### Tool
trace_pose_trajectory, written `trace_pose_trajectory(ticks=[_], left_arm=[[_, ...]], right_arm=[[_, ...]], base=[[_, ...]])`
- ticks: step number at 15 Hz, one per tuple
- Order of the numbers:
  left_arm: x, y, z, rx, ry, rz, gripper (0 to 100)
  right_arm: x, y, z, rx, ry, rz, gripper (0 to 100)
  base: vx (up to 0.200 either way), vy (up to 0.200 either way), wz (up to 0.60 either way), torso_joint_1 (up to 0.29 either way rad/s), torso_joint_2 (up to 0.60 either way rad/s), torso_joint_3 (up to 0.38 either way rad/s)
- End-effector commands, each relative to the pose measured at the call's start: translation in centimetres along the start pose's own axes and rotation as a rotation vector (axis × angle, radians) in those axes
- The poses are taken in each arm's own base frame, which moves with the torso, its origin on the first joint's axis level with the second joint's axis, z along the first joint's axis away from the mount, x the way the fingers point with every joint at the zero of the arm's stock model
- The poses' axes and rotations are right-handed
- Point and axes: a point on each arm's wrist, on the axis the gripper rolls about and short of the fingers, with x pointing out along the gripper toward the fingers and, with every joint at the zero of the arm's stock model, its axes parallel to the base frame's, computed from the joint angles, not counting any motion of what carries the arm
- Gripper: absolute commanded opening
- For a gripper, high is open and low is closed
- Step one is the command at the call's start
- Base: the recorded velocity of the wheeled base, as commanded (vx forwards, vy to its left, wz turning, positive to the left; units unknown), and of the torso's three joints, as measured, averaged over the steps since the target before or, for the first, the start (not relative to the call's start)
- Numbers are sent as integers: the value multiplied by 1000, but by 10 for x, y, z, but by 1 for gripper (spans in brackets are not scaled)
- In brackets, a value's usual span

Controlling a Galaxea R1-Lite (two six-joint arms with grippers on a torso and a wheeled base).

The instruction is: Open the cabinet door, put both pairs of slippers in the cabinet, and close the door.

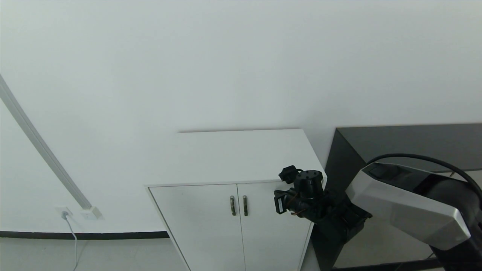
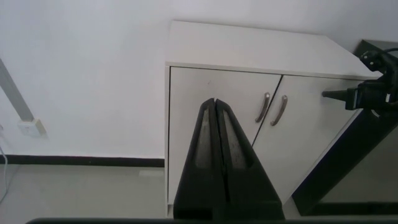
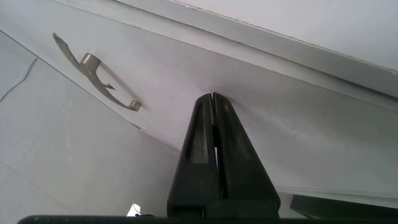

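At the right cabinet door [image 1: 275,229], right gripper [image 3: 213,97] was clenched empty, left gripper [image 2: 214,101] likewise; door judged light, rigid; pull by handle [image 1: 245,205].

Cabinet [image 1: 233,158] is smooth white board, matt with a faint sheen on the doors, and its two handles [image 1: 233,205] look like brushed metal, dull rather than polished. My left gripper [image 2: 215,102] and right gripper [image 3: 213,96] have matt black fingers, plastic or rubber by the look. Wall [image 1: 188,56] is flat matt white paint with a smooth plastic-looking cable duct [image 1: 41,148] on it, and the dark unit [image 1: 406,139] beside the cabinet has a smooth satin top.
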Motion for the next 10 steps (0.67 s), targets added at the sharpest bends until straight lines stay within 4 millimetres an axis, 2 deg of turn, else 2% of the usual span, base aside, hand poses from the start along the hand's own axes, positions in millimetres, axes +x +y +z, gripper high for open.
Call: trace_pose_trajectory(ticks=[1, 10], left_arm=[[0, 0, 0, 0, 1, 0, 0], [0, 0, 0, -2, 1, 1, 0]], right_arm=[[2, -1, 1, 1, -6, -3, 0], [-3, -1, 3, 2, -8, -3, 0]], base=[[0, 0, 0, 0, 0, 0], [0, 0, 0, 0, 0, 0]])
